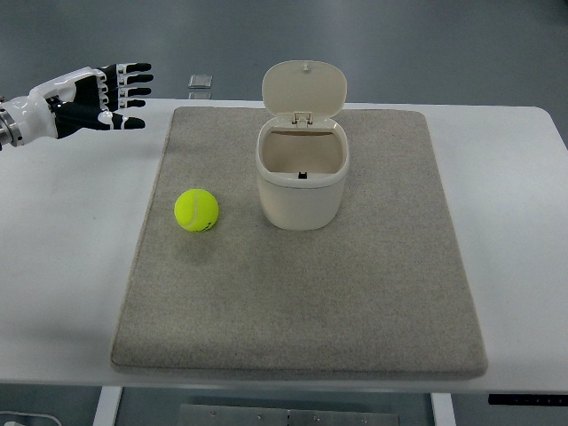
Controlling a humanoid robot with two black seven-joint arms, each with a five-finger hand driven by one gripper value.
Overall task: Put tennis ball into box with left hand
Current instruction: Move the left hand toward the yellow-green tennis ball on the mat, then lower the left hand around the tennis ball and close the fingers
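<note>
**Still untouched: tennis ball on the mat**

Over at the far left edge, the left hand point(102, 96) hangs above the white table point(71, 266), fingers spread, holding nothing. Bright yellow-green, the tennis ball point(196, 210) lies on the grey mat point(302, 302). Just beside it stands the cream box point(302, 177), lid point(303, 89) flipped up, nothing between them.

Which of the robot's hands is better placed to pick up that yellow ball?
The left hand, I'd judge. It hovers open over the table's left side, the same side as the tennis ball, which lies left of the open box. No right hand is visible.
</note>
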